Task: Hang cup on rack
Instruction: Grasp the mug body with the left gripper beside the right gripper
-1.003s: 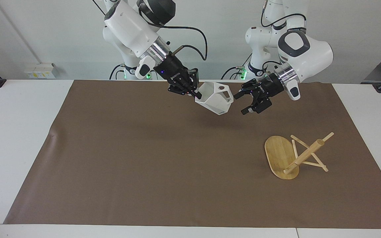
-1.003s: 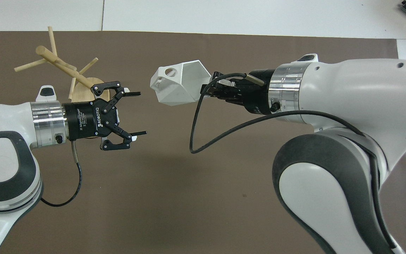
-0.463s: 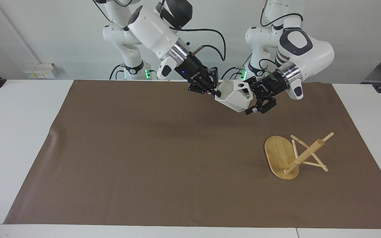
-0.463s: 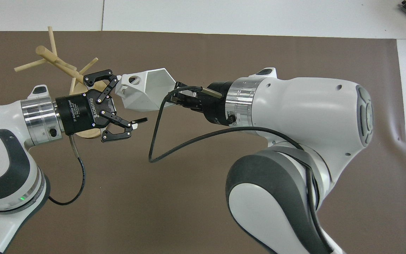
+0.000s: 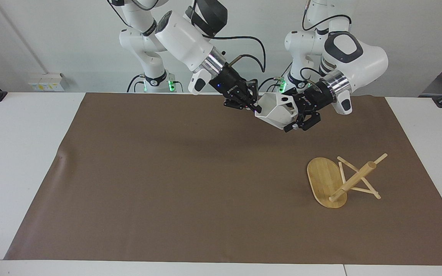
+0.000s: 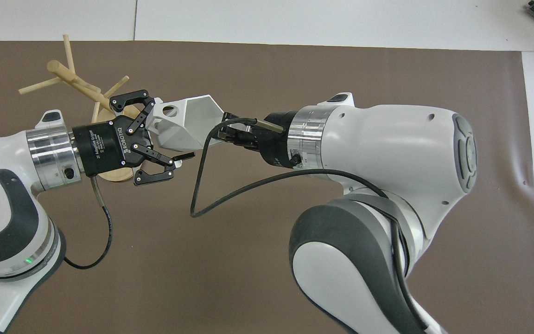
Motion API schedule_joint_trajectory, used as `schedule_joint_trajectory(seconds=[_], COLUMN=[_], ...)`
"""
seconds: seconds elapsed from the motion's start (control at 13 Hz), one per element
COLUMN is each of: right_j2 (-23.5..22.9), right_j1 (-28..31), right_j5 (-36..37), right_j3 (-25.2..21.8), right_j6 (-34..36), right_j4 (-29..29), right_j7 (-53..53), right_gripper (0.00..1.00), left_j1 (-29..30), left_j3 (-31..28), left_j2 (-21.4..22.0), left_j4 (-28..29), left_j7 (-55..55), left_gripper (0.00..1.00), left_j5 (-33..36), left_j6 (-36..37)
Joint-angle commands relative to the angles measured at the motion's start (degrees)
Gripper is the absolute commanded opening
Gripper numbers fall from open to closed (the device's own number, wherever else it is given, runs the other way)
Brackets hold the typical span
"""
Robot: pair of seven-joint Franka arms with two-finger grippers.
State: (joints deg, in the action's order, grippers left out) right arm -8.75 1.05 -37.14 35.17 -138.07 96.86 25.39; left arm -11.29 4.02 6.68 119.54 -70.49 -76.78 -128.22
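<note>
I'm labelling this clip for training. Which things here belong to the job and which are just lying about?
Job: cup, held up by the right gripper at its rim; left gripper, open around the cup's handle end; rack, standing upright on the mat.

Lying about: brown mat; wall socket.

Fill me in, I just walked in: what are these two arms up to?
A handover in mid-air. The right gripper holds the cup by its rim above the mat, and the left gripper is open around the cup's handle end. The rack stands upright on the mat, toward the left arm's end.
</note>
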Motion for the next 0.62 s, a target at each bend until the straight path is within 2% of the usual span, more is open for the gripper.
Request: schedule_joint_trajectory(seconds=[0.0, 0.08, 0.39, 0.54], right_j2=[-0.1, -0.1, -0.1, 0.0], right_j1=[0.5, 0.5, 0.5, 0.5], right_j5=[-1.1, -1.1, -1.1, -1.0], right_j3=[1.0, 1.0, 1.0, 1.0], right_j6=[-1.0, -1.0, -1.0, -0.7], right_j4=[0.0, 0.0, 0.0, 0.0], right_j7=[0.8, 0.8, 0.8, 0.7], right_gripper=[0.00, 0.00, 0.00, 0.25], left_j1=[-1.1, -1.1, -1.1, -1.1], left_j3=[-0.3, -0.3, -0.2, -0.2], left_j2=[-0.5, -0.4, 0.2, 0.2], left_j4=[-0.7, -0.3, 0.3, 0.3], left_j7=[-0.3, -0.1, 0.1, -0.1], left_gripper=[0.17, 0.00, 0.00, 0.00], left_j5=[-0.3, -0.1, 0.5, 0.5], left_j6=[-0.6, -0.5, -0.5, -0.9])
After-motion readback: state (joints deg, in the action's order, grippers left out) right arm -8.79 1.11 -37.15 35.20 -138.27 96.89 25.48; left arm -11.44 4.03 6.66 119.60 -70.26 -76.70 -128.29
